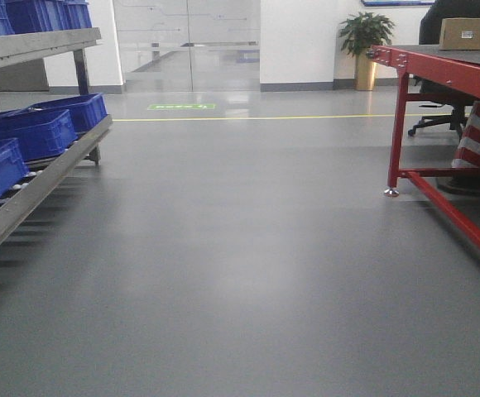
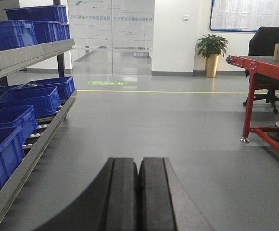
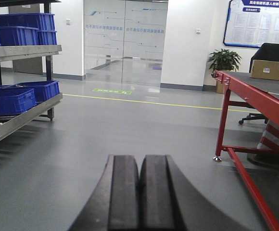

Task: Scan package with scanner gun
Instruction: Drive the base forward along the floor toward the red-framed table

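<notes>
Well ahead and right of left gripper (image 2: 138, 192) and right gripper (image 3: 139, 192), both pressed together on nothing: package (image 3: 267, 69), resting atop red table (image 3: 255, 98). Off to left: blue bins (image 2: 38, 98) on rack (image 2: 29, 54).

A smooth, glossy grey floor (image 1: 240, 273) is spread across the room and is marked with a thin yellow line (image 1: 265, 118) and a green rectangular patch (image 1: 181, 107) near the glass doors (image 1: 186, 41). At the right, a red steel-framed table with a dark top (image 1: 447, 76) is stood on this floor, and a plain brown cardboard box with a small white label (image 1: 466, 34) is set on its far end. A red-and-white striped cone (image 1: 477, 136) is placed on the floor beneath the table. At the left, a grey metal roller rack (image 1: 41, 188) is loaded with blue plastic crates (image 1: 41, 132) on both its lower and upper levels. A green plant in a gold pot (image 1: 364, 51) is stood on the floor further back.
</notes>
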Available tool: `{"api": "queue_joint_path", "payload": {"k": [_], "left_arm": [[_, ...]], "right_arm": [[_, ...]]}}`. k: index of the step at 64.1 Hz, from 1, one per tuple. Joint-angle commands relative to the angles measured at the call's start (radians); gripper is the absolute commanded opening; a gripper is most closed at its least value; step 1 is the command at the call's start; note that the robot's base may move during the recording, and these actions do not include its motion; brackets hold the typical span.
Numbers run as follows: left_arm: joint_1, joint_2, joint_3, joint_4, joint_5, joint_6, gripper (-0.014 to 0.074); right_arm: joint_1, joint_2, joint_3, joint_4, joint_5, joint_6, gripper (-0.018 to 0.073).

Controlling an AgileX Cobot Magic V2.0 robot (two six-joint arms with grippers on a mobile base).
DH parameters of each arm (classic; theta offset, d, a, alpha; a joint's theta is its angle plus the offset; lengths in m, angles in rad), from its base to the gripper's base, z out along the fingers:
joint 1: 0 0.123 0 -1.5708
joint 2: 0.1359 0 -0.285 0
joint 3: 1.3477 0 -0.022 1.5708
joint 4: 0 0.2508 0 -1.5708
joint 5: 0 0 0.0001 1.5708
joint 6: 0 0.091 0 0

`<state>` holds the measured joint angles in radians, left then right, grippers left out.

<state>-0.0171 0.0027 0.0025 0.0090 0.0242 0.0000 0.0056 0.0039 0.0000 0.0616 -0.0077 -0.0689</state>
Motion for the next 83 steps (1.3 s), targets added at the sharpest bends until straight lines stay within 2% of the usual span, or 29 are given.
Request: {"api": "queue_joint_path", "payload": {"k": [1,83], "left_arm": [[-0.005,-0.003,-0.002,0.003,-0.013,-0.006,-0.0111],[-0.005,-0.003,-0.002,0.003,-0.013,-0.006,-0.0111]], "right_arm": [[0.005,-0.004,0.0,0.001,-0.022,0.003,-0.0168],[0.005,-0.004,0.0,0.001,-0.022,0.003,-0.0168]]}}
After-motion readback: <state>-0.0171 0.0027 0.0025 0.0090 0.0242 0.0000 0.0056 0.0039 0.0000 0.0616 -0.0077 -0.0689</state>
